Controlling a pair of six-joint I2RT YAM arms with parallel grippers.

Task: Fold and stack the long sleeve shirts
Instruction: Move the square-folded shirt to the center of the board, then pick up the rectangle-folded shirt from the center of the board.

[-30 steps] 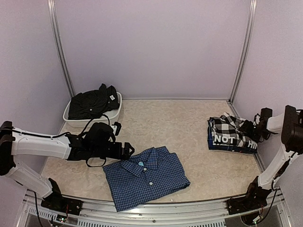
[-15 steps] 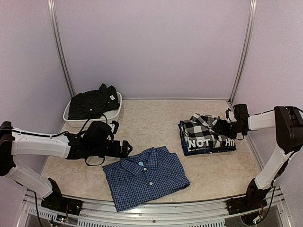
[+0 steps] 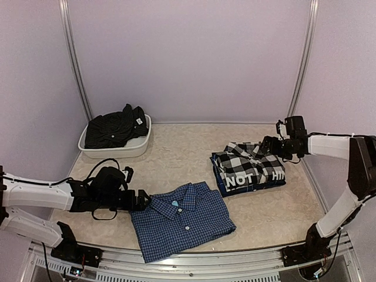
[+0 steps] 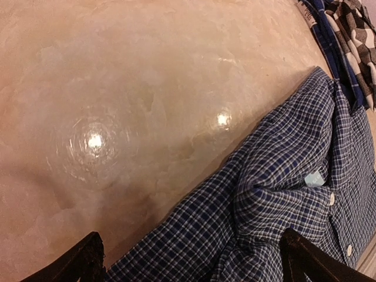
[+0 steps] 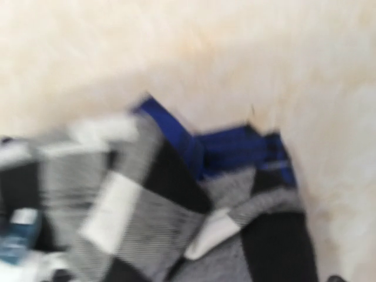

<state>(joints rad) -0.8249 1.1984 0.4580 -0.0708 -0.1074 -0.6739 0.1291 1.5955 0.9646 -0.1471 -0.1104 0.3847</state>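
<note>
slid toward the middle, the checked shirt now lies folded near the blue shirt, with the right gripper at its far-right edge, grip unclear. the left gripper, fingers spread and empty, sits at the blue shirt's left edge, the nearer arm.

The counter is seen as a smooth, glossy, mottled beige surface in which lamp glare is mirrored. The blue checked shirt, the black-and-white checked shirt and the black shirt are shown as matt woven cloth. The white tub appears to be made of smooth plastic.
</note>
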